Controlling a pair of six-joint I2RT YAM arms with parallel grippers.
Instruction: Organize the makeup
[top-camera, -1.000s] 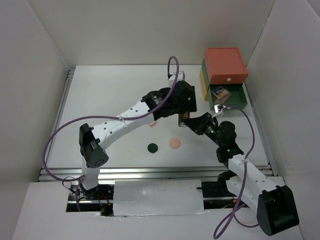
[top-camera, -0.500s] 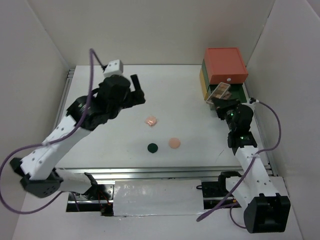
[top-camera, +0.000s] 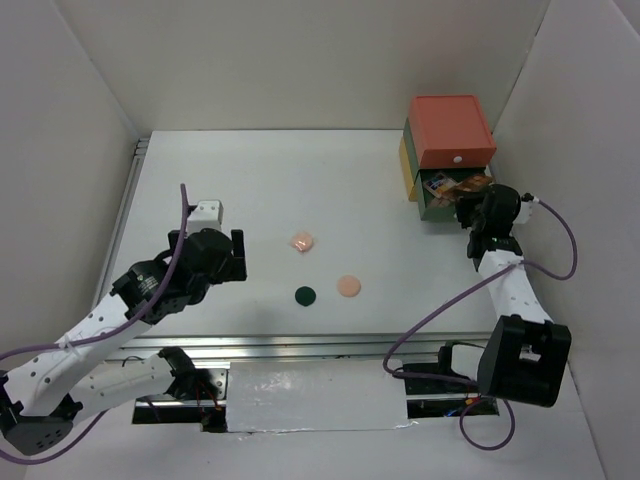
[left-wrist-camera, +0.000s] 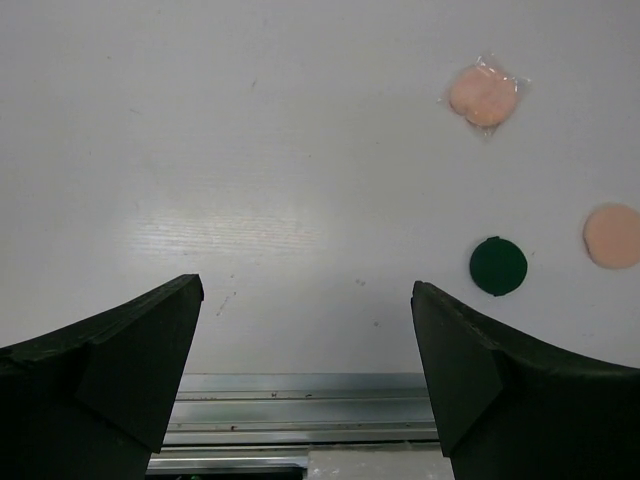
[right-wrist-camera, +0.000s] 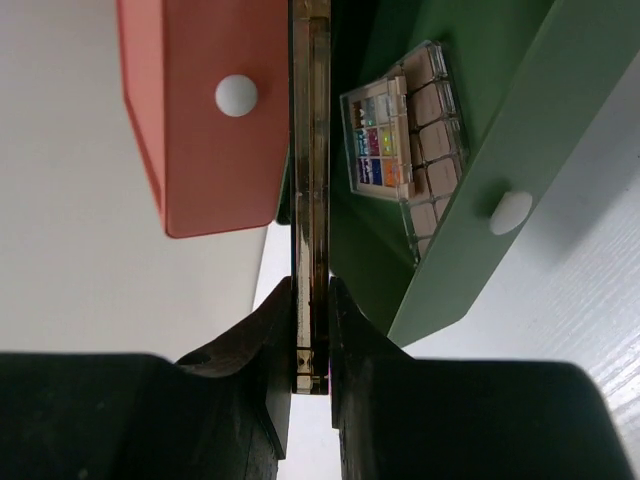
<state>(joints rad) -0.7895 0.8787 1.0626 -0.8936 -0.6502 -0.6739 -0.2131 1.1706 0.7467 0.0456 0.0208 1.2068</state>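
My right gripper (right-wrist-camera: 311, 290) is shut on a long brownish eyeshadow palette (right-wrist-camera: 310, 150), seen edge-on. It holds the palette (top-camera: 468, 186) over the open green drawer (top-camera: 452, 208). Inside that drawer lie a square multicolour palette (right-wrist-camera: 378, 145) and another long palette (right-wrist-camera: 432, 150). Left on the table are a pink compact (top-camera: 302, 242), a peach compact (top-camera: 348, 286) and a dark-green compact (top-camera: 305, 296). My left gripper (top-camera: 236, 258) hangs open and empty at the left near side, well apart from them. Its wrist view shows the pink (left-wrist-camera: 483, 95), dark-green (left-wrist-camera: 498, 266) and peach (left-wrist-camera: 612, 236) compacts.
The stacked drawer box with its red top (top-camera: 450, 130) stands at the back right; only its green drawer (right-wrist-camera: 520, 170) is pulled out. White walls close in the table on three sides. A metal rail (left-wrist-camera: 300, 410) runs along the near edge.
My left arm pulled back from the table's middle to the near left, still open. My right gripper carried the palette right and back to the open green drawer.
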